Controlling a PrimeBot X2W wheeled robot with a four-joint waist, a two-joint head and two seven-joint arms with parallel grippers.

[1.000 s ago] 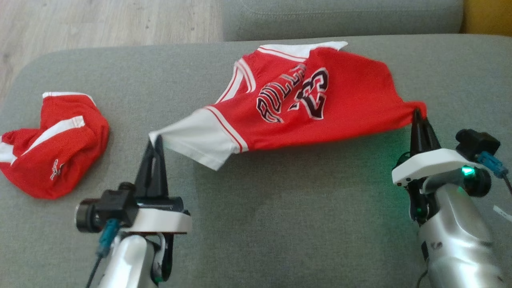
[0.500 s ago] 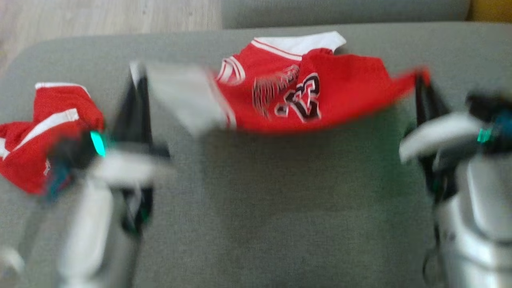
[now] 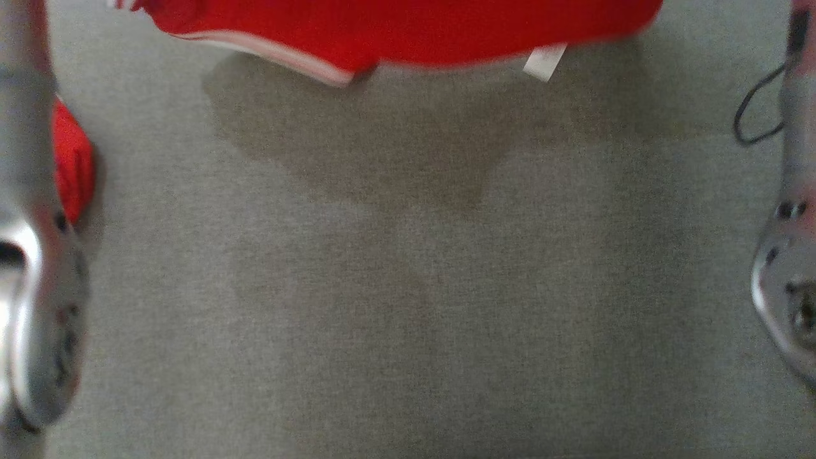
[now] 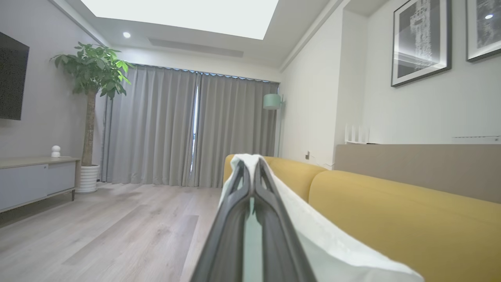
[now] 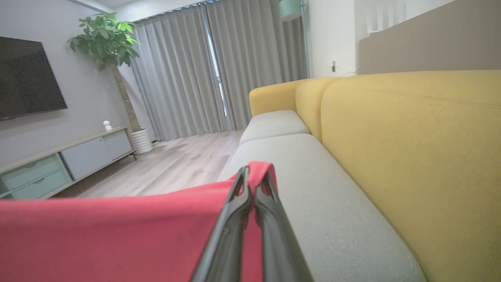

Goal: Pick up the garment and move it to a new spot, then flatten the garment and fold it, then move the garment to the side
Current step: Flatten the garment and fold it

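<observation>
Left gripper (image 4: 250, 164) and right gripper (image 5: 254, 174) are both clamped on the garment (image 3: 408, 29), which hangs lifted over the sofa seat (image 3: 408, 287). Pickup looks done; placing, flattening, folding, moving aside yet to come.

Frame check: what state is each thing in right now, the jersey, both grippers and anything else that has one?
Jersey, held up at two ends, hanging spread above the seat cushion.
Left gripper, jaws shut on the jersey's white sleeve.
Right gripper, jaws shut on a red edge of the jersey.
Second red garment, lying loose on the cushion.
Curtains, drawn closed.
Television, screen dark.
</observation>
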